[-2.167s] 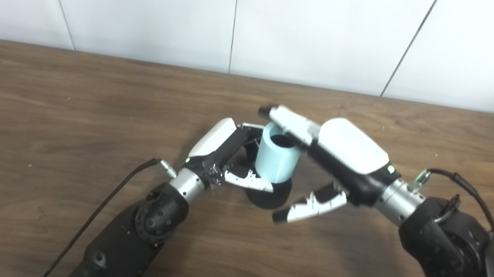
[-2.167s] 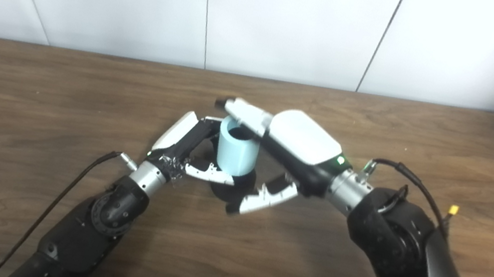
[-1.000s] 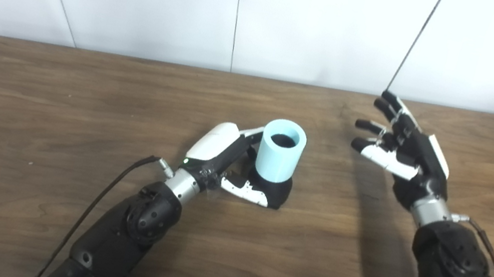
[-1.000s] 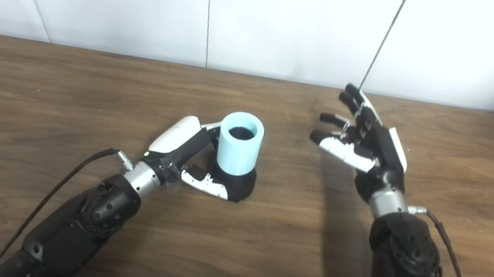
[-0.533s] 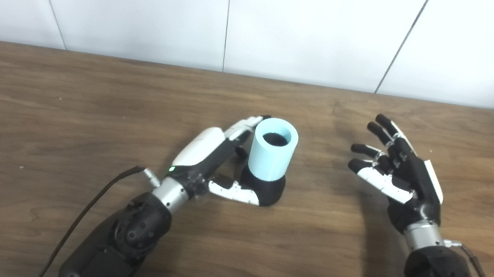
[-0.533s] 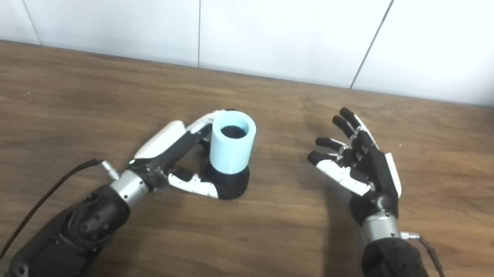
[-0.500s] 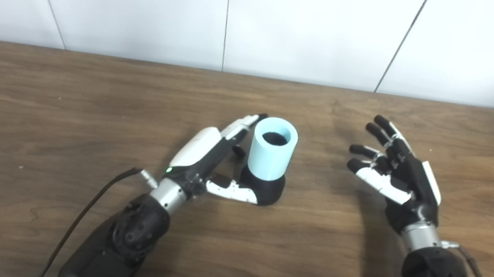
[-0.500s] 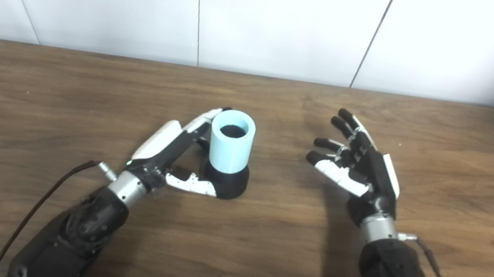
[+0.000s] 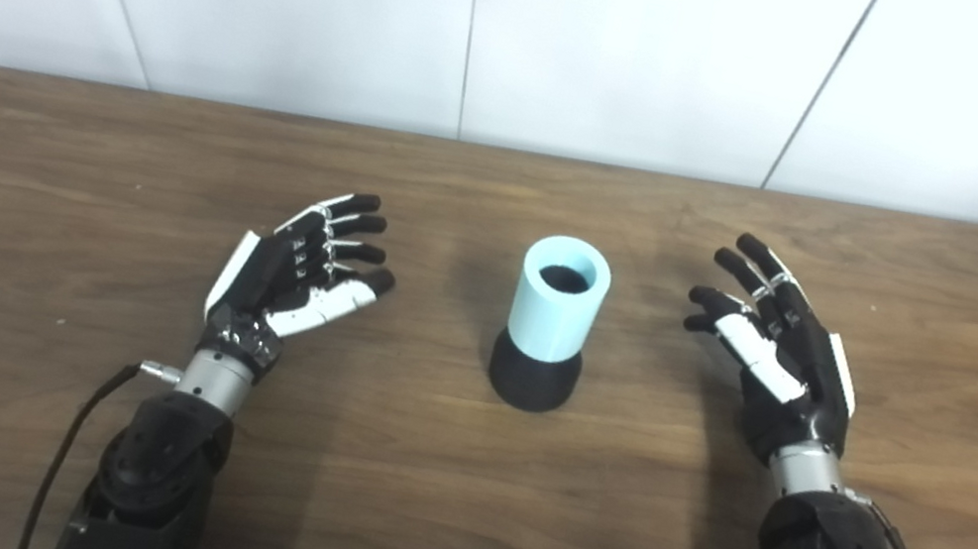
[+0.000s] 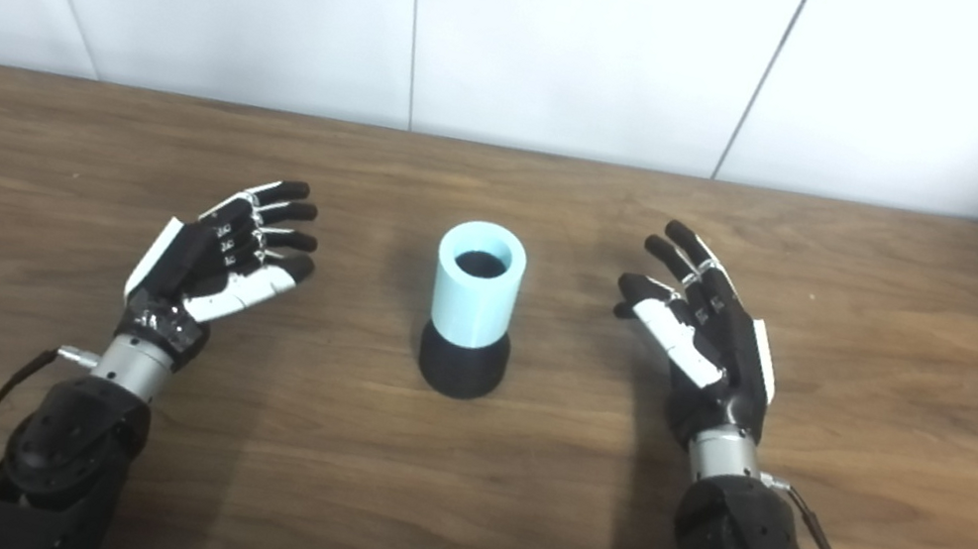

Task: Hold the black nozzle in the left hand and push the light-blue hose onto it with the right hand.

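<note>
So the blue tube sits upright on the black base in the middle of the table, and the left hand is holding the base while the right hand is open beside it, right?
Not quite. The left hand holds nothing: both eye views show it open, apart from the black nozzle. The rest stands: the light-blue hose is upright on the nozzle, and the right hand is open beside it.

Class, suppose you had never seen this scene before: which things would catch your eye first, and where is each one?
First comes the light-blue hose, standing upright on the black nozzle in the middle of the wooden table. Next come the two open hands flanking it, the left hand and the right hand, palms turned inward and touching nothing.
</note>
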